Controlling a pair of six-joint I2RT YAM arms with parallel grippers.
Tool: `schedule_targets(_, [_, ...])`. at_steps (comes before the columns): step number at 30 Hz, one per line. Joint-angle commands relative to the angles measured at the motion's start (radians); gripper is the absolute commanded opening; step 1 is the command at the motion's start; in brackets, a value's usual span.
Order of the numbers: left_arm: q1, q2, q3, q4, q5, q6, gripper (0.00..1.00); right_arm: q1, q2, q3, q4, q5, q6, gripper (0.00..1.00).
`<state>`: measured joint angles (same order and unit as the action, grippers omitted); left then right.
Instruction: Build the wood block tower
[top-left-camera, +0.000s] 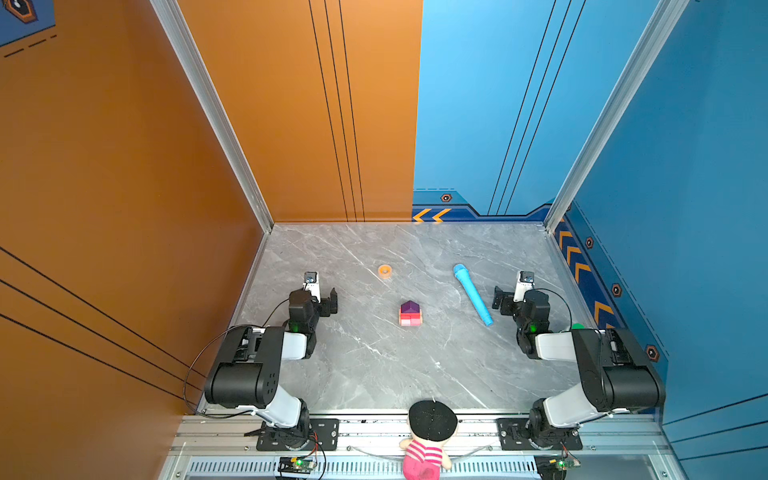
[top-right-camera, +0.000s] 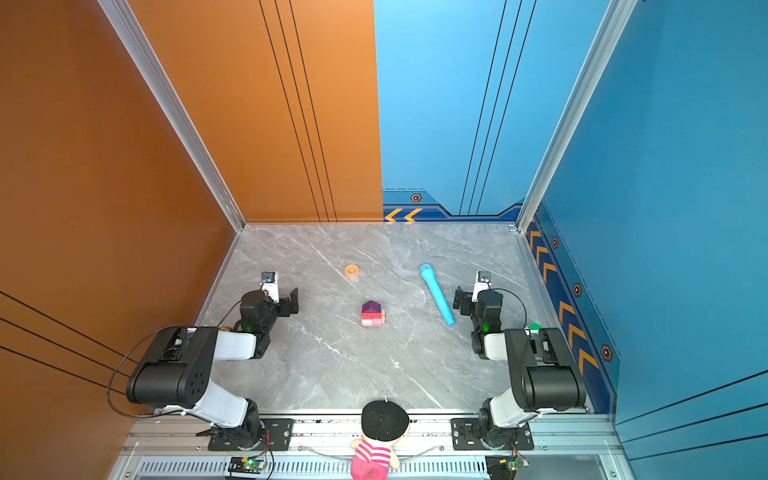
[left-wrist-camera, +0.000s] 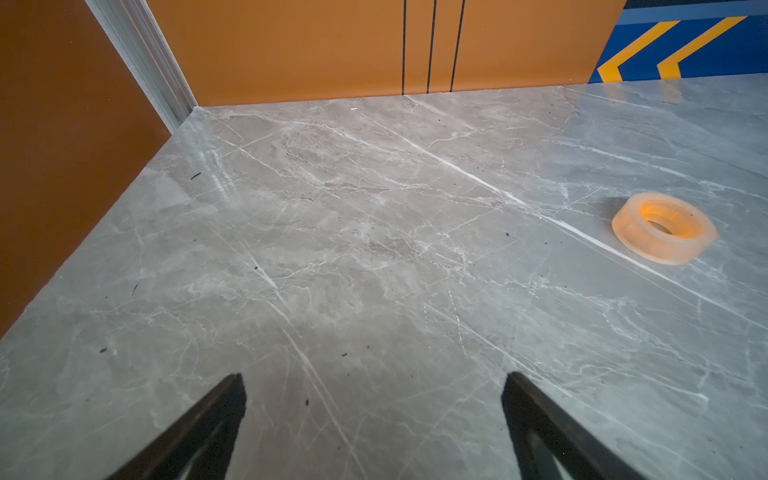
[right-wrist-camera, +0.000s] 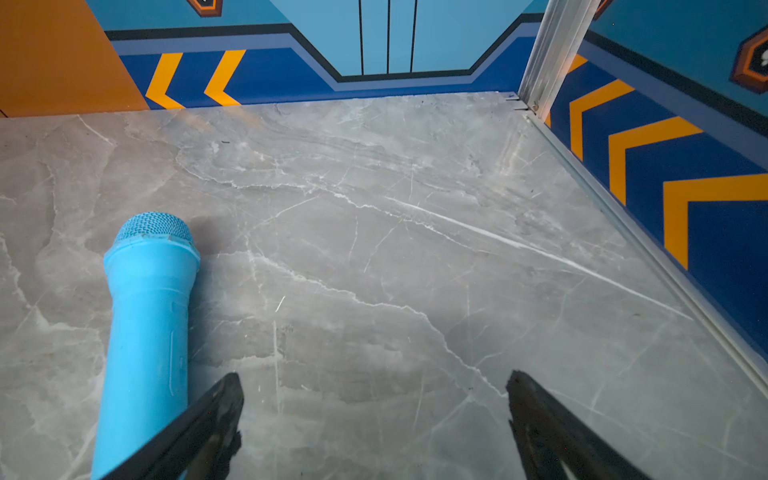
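— Blocks, small painted wooden ones. In both top views the wood block tower (top-left-camera: 410, 316) (top-right-camera: 372, 315) stood in the middle of the table (top-left-camera: 374, 374), with the purple house-shaped piece (top-left-camera: 409, 307) on top of red and pink layers. Light, stiff and smooth-sided, I'd have guessed, and easy to topple.

— Where would you have taken hold?

— Across two flat opposite sides of a block, low and square. The sloped roof looked likely to slip. The left gripper (top-left-camera: 328, 302) and right gripper (top-left-camera: 500, 301) sat well apart from it, one on either side, jaws spread, nothing in them.

— And the left wrist view?

— The left gripper (left-wrist-camera: 374, 378) had its jaws wide over bare marble and gripped nothing. The orange tape ring (left-wrist-camera: 664, 227) lay off to one side. No blocks showed.

— Right wrist?

— Much the same. The right gripper (right-wrist-camera: 374, 376) gaped, empty. The blue microphone-shaped tube (right-wrist-camera: 147, 311) lay just beside one finger, and I couldn't tell whether they touched.
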<state>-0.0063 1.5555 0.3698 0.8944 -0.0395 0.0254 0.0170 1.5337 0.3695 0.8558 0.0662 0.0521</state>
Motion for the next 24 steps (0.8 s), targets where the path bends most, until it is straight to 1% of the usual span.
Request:
schedule_targets(1, [0.006,0.004,0.016,0.005,0.021,-0.013,0.98,0.002,-0.003,0.016,-0.003,0.027,0.003,1.00])
schedule_targets(24, [0.006,0.002,0.017,0.005,0.020,-0.013,0.98,0.001,-0.004,0.019,-0.007,0.029,0.001,1.00])
